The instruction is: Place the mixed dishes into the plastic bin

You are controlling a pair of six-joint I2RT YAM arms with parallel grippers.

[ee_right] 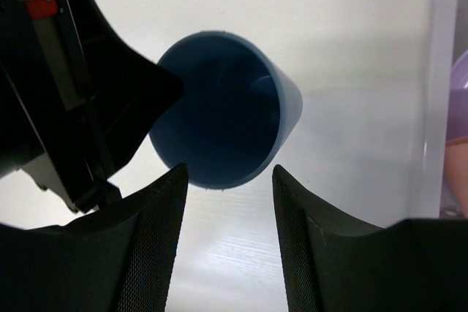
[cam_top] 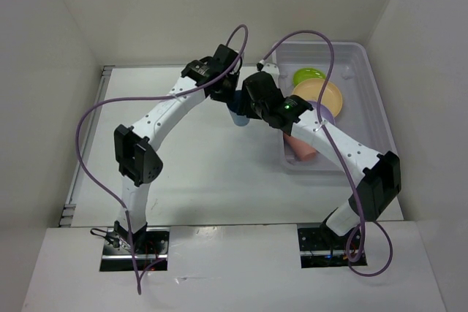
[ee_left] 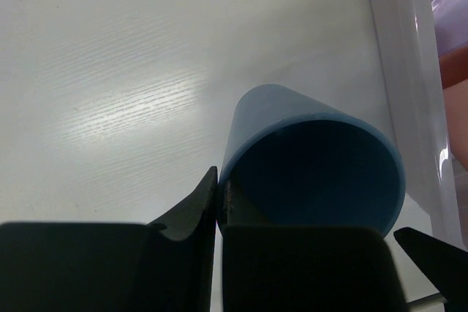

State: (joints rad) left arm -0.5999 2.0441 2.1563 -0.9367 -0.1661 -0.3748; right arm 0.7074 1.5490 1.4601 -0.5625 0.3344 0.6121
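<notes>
The blue cup [cam_top: 238, 117] is just left of the plastic bin [cam_top: 380, 107]. My left gripper [cam_top: 232, 100] is shut on the cup's rim [ee_left: 314, 158], one finger inside and one outside [ee_left: 219, 180]. My right gripper [cam_top: 254, 109] is open and empty, its fingers [ee_right: 228, 173] just short of the cup [ee_right: 219, 107]. In the bin lie a lime green plate [cam_top: 308, 76], a pale orange plate [cam_top: 318, 95], a lavender plate [cam_top: 326, 115] and the salmon-red cup [cam_top: 300, 147]. The black plate is not in view.
The bin's translucent wall [ee_left: 406, 71] stands close to the right of the cup, also in the right wrist view [ee_right: 439, 71]. Both arms crowd together above the cup. White walls enclose the table at the back and sides.
</notes>
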